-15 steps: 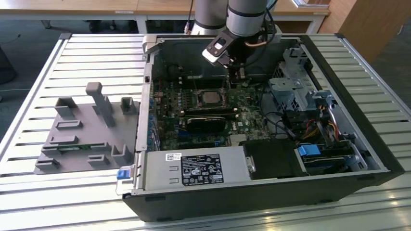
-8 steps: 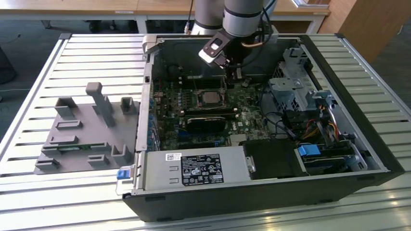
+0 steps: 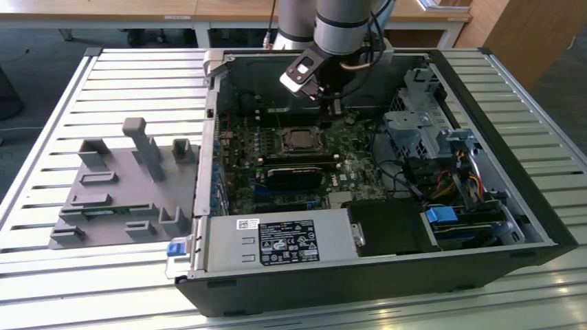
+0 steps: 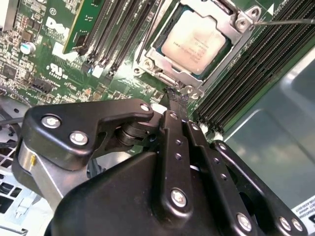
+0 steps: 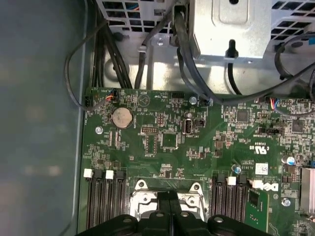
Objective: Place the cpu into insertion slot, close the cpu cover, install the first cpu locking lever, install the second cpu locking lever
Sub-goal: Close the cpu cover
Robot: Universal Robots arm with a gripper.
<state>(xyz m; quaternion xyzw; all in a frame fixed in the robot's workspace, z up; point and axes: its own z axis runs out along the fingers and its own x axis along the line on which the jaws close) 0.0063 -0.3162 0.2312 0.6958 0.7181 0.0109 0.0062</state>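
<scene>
Gripper (image 4: 178,96), clenched on nothing, hovers just beside the cpu cover (image 4: 172,74) lying over the cpu (image 4: 197,39); chip looks light, rigid, fragile, best held by its edges

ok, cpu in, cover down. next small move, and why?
Probably ease the shut gripper off the cover's edge toward the thin lever jutting past the cover's opposite corner. The cpu lies seated, the cover flat around it, and the gripper's tip is at the cover's tab, so a lever looks like what's left. Whether it's latched, I can't tell.
</scene>
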